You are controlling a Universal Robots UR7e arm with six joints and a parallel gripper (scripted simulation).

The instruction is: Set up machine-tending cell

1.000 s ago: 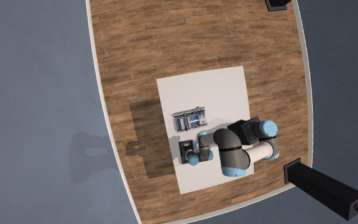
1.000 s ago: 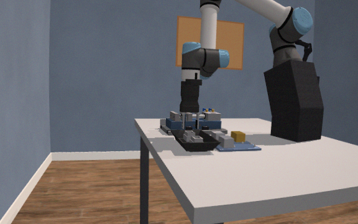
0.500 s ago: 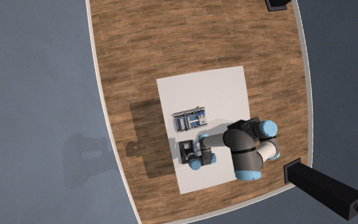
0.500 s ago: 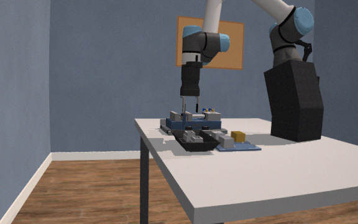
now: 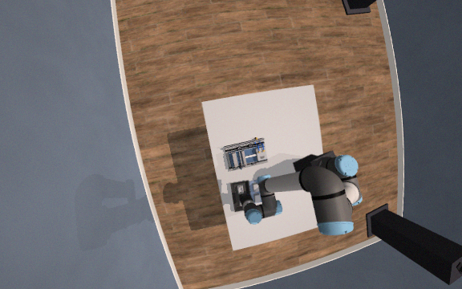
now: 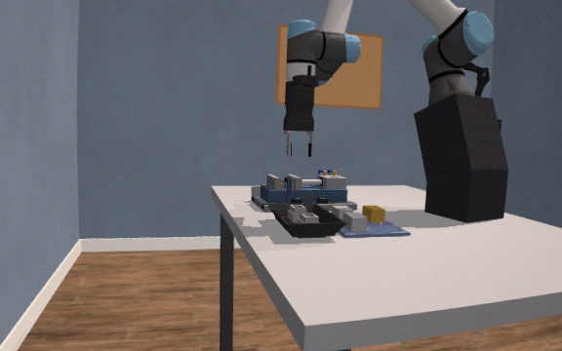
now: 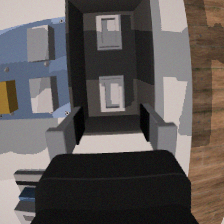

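A: Tabletop (image 6: 408, 273) is showing white, sitting on a wood-plank floor (image 6: 140, 302) with blue-grey walls (image 6: 164, 97) and an orange board (image 6: 354, 73) hanging behind the arm.

B: End effector (image 6: 299, 146)?

A: It's hanging in the air with fingers spread wide, gripping nothing. It's pointing straight down, well above the black outfeed tray (image 6: 330, 227).

B: What's lying in the tray?

A: Wrist view is showing two grey finished parts, pocket up: one part (image 7: 111, 93) sitting just ahead of the fingers, another part (image 7: 108, 32) farther along the tray floor. Both are sitting below the end effector, not touching it.

B: And the blanks?

A: Brass blank (image 6: 374, 214) and a grey aluminium blank (image 6: 355, 221) are resting on the blue infeed plate (image 6: 388, 232), beside the tray. The wrist view is catching two grey blanks on the plate, at its left edge.

B: Vise?

A: Blue vise (image 6: 310, 192) is standing behind the tray. I can't tell whether anything is sitting in its opening.

B: Top view adding anything?

A: It's showing the arm reaching from its dark pedestal (image 6: 461, 161) over the tray, hiding the infeed plate; the vise (image 5: 245, 153) is staying uncovered there. Only the exterior view is giving the end effector's height.
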